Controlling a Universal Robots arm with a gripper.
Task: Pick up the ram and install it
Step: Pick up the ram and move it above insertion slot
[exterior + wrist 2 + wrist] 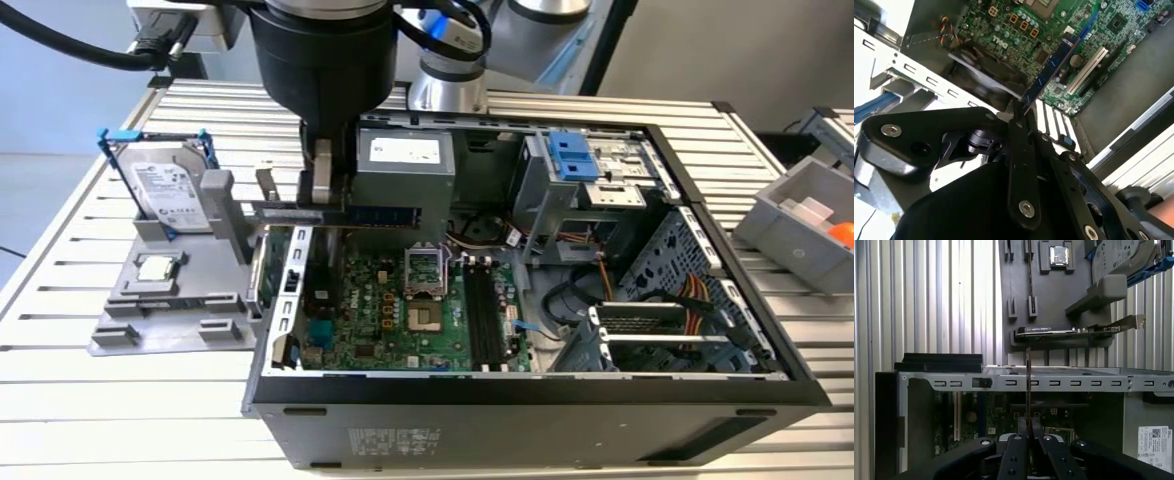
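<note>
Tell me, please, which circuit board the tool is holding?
The ram, the thin stick clamped in the tool; the bracketed card stands apart in the grey rack.

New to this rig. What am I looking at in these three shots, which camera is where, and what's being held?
It's one robot arm whose end effector works over an open computer case on a slatted metal table. The exterior view comes from a camera off the arm. Both wrist views come from cameras riding on the arm, looking along the end effector. It is shut on the ram, a thin stick, held above the motherboard and not yet in a slot. Beside the case, a grey holder carries a hard drive, a processor chip and a card with a metal bracket.
</note>
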